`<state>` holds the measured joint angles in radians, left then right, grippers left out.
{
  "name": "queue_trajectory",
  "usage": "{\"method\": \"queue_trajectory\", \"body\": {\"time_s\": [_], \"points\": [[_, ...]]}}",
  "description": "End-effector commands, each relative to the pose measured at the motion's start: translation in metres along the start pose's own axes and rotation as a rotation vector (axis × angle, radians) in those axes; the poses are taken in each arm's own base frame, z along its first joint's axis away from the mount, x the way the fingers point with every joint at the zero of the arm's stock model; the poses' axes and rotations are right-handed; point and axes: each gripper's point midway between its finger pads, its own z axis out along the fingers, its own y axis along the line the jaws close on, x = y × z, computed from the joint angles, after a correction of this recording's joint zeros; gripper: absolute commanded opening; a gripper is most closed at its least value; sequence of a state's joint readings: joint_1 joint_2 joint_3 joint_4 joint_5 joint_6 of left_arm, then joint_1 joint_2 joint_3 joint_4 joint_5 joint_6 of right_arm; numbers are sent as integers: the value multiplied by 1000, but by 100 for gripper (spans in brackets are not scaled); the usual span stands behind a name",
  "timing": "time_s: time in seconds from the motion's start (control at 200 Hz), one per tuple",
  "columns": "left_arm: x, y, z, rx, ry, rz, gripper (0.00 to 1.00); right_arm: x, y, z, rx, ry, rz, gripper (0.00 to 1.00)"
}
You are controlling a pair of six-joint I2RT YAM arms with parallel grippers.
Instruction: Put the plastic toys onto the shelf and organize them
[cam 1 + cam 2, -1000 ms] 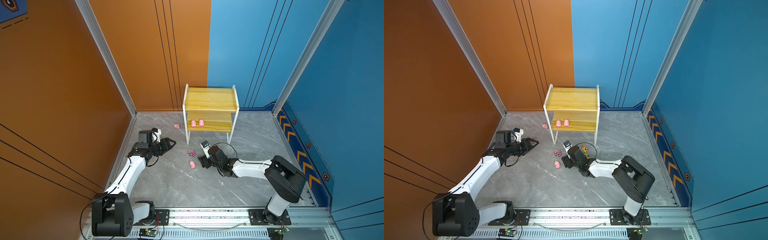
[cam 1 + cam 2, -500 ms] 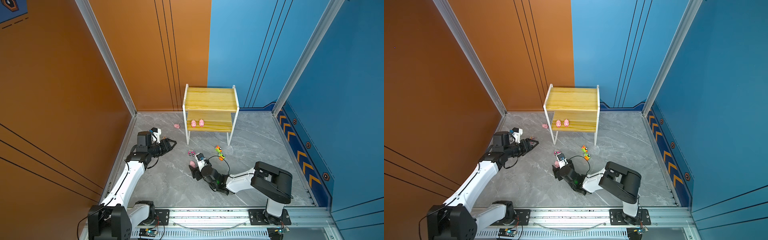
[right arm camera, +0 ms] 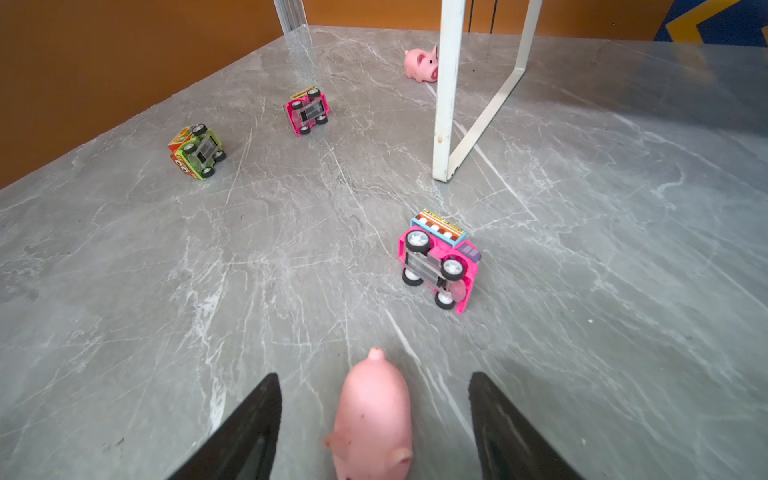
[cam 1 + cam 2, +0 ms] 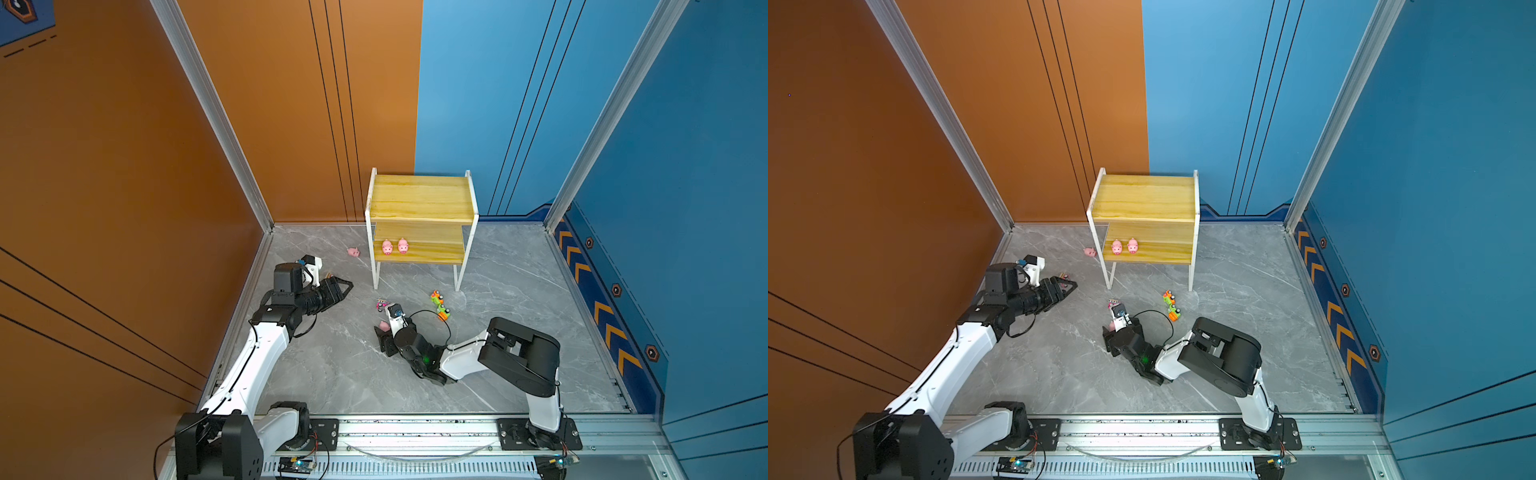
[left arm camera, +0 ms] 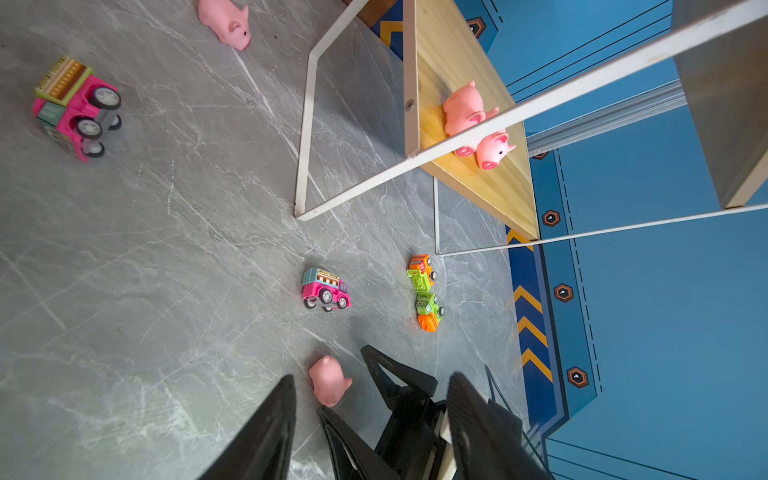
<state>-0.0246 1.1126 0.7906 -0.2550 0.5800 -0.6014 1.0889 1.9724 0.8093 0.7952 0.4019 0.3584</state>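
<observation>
The right gripper [image 3: 372,376] straddles a pink pig [image 3: 372,415] lying on the grey floor [image 4: 332,374] before the shelf [image 4: 419,195], jaws apart and not yet touching it, so the pick-up seems under way and needs a gentle squeeze next; the left gripper [image 4: 343,284] hangs spread, empty, aside.

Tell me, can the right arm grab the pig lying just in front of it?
Probably yes. The pig lies on bare floor between the right tool's open jaws, untouched, with nothing in between. The nearest car lies farther ahead, out of the way.
</observation>
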Motion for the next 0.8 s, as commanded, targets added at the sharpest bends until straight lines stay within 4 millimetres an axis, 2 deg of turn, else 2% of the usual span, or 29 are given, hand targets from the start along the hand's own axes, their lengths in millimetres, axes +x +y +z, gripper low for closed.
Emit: {"method": "queue_trajectory", "body": {"time_s": [0.0,0.245,0.385,0.496,0.701,0.796], "points": [[-1,4,-2,-9,-11,9,59,11,-3,7,11,52,11,68],[-2,6,0,-9,-7,0,59,18,2,15,6,101,-3,68],[-3,7,-1,-12,-10,-5,59,22,-6,18,29,129,23,67],[-3,8,0,-13,-9,-7,59,24,-10,19,46,147,38,63],[-4,9,0,-13,-10,-11,59,28,-5,24,40,183,28,57],[-3,9,0,-14,-8,-13,59,30,-2,26,31,198,23,51]]}}
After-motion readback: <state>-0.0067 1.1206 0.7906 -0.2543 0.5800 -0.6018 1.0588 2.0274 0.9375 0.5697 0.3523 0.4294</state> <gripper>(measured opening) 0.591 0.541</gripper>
